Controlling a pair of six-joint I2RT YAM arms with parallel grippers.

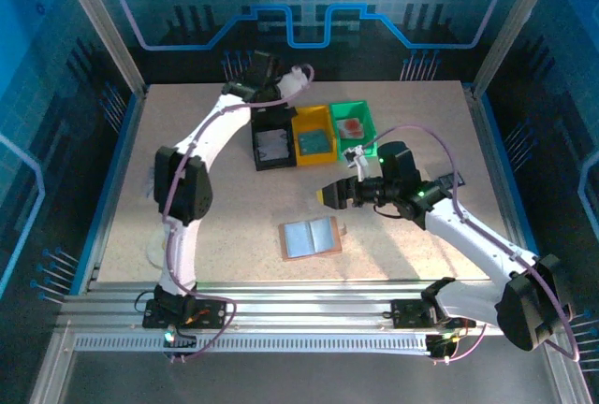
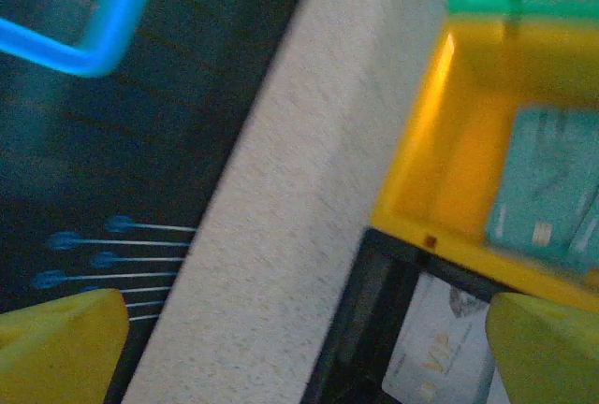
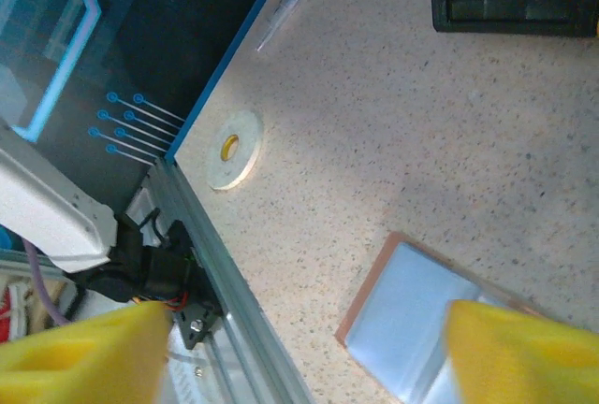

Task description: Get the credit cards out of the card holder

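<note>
Because the card holder lies opened flat on the table near the right gripper, it should handle light and floppy. Credit cards are thin, stiff and slick, so pinch an exposed edge. Left gripper and right gripper both stand spread, empty.

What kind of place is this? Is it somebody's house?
Most likely a robot lab or demo booth, not a house. A left arm and right arm are mounted on metal rails, blue-lit panels wall in the table, and little sorting bins sit on it.
</note>
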